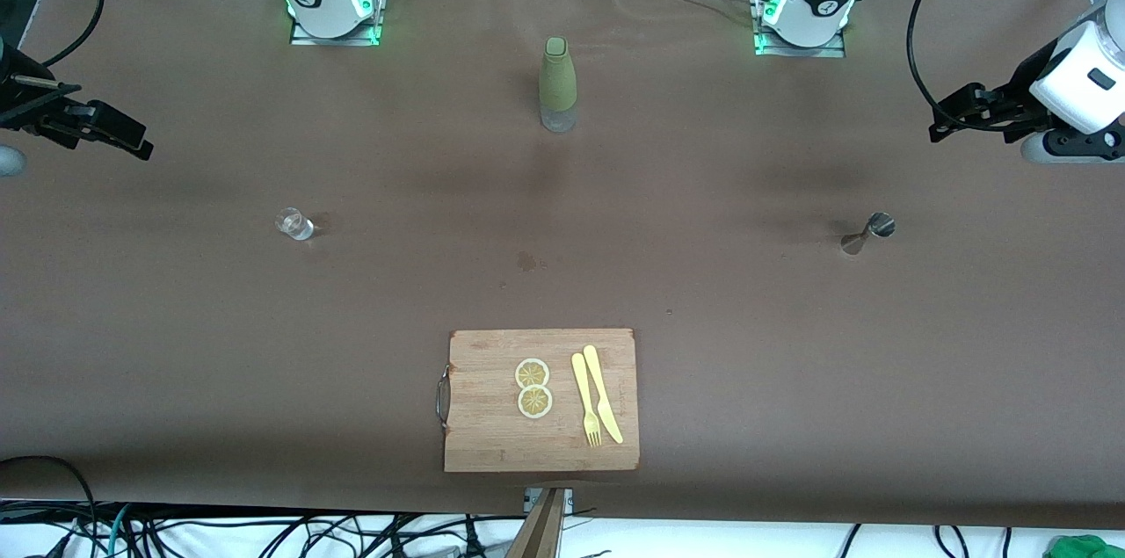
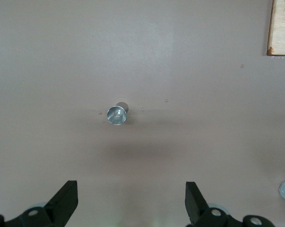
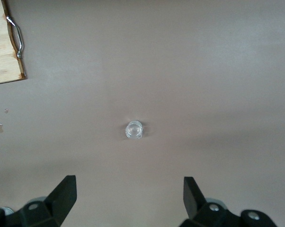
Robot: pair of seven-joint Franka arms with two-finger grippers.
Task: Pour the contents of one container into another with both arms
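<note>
The tiny clear glass cup (image 1: 294,224) stands upright on the brown table toward the right arm's end. In the right wrist view the cup (image 3: 134,130) lies ahead of my right gripper (image 3: 129,201), which is open and empty. That right gripper (image 1: 123,136) hangs in the air over the table's end, apart from the cup. The silver jigger (image 1: 868,233) stands toward the left arm's end. In the left wrist view the jigger (image 2: 117,114) shows its round mouth ahead of my open, empty left gripper (image 2: 131,203). The left gripper (image 1: 954,117) hovers over that end of the table.
A tall olive-green sleeved bottle (image 1: 558,83) stands mid-table between the arms' bases. A wooden cutting board (image 1: 492,417) with a metal handle, two lemon slices (image 1: 533,387), a yellow fork and a knife (image 1: 598,404) lies near the front edge. Small wet spots (image 1: 526,260) mark the table's middle.
</note>
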